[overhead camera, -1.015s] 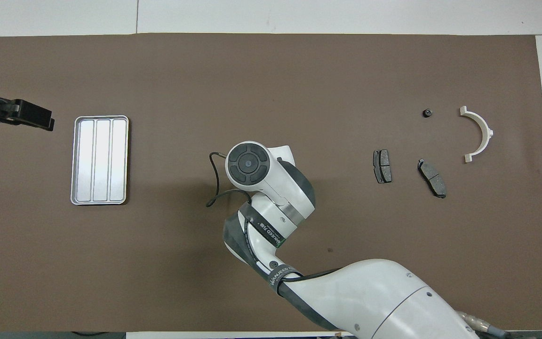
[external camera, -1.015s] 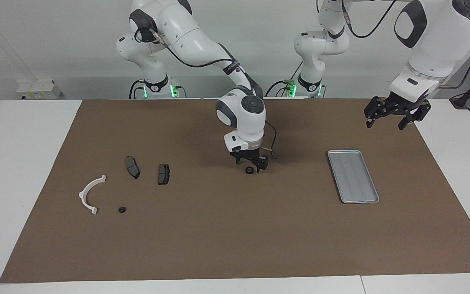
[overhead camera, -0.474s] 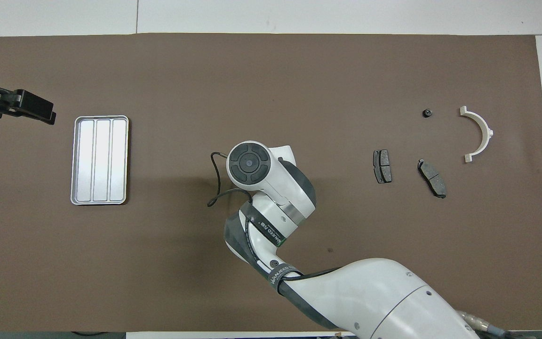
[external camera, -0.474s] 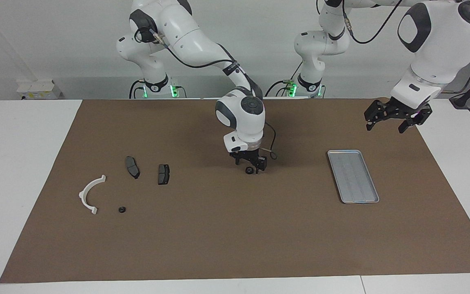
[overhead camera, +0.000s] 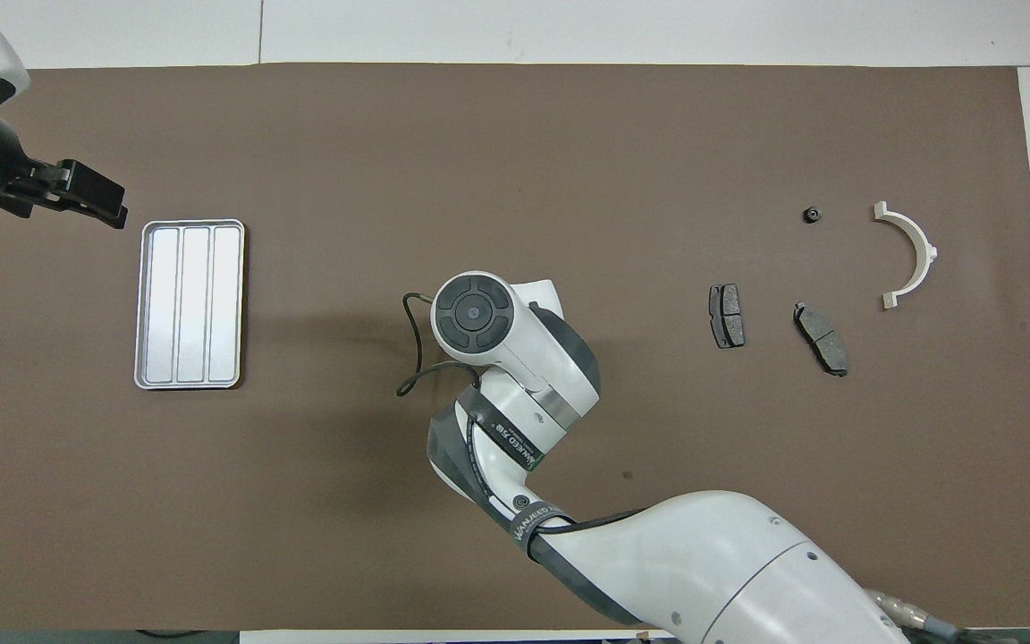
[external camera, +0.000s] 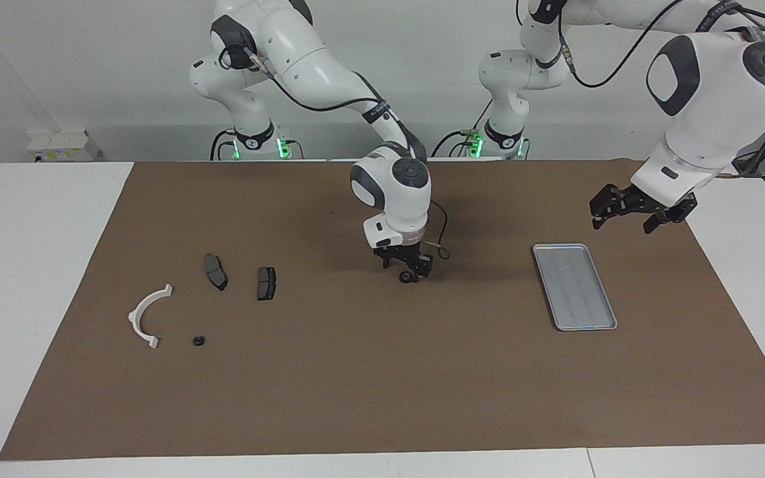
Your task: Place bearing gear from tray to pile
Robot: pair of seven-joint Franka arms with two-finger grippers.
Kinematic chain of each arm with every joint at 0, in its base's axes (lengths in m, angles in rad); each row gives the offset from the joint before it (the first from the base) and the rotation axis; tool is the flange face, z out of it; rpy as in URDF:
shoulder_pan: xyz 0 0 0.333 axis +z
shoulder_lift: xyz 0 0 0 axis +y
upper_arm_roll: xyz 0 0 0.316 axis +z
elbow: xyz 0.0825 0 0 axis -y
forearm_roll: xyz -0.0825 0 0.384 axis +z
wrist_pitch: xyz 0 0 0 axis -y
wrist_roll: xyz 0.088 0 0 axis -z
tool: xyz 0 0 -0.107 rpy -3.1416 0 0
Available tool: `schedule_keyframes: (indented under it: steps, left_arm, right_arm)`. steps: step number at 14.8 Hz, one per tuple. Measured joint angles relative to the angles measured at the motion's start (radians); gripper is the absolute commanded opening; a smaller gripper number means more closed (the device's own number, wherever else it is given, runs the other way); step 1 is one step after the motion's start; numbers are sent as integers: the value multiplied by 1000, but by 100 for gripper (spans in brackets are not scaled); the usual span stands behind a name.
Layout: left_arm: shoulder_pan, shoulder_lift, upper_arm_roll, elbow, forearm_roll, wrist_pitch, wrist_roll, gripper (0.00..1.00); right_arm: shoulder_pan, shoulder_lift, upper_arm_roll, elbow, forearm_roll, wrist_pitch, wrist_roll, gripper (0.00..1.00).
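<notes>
Lying flat, the tray [external camera: 575, 287] runs lengthwise away from the robots; right gripper [external camera: 406, 267] straddles a bearing gear [external camera: 408, 277], grip unclear; left gripper [external camera: 621, 216] hangs open.

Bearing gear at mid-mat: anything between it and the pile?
Nothing visible. The bearing gear sits at the right gripper tips; bare brown mat runs to the nearest brake pad. The left gripper hangs open beside the tray.

Robotics lab: bench-mounted arms [external camera: 303, 60]
</notes>
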Motion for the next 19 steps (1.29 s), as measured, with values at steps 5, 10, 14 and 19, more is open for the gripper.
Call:
schedule_keyframes:
  steps: [5, 10, 14, 19]
  left_arm:
    - [-2, 2, -3, 17, 0, 31, 0, 100]
    - [-2, 2, -3, 18, 0, 42, -5, 100]
    - [-7, -2, -3, 18, 1, 44, -8, 100]
    - [-45, -29, 0, -30, 14, 69, -28, 100]
  right_arm:
    - [0, -5, 0, 3, -2, -5, 0, 42]
    - [0, -14, -1, 3, -2, -19, 0, 0]
    - [-1, -14, -1, 3, -2, -19, 0, 0]
    - [-18, -14, -9, 50, -46, -107, 0, 0]
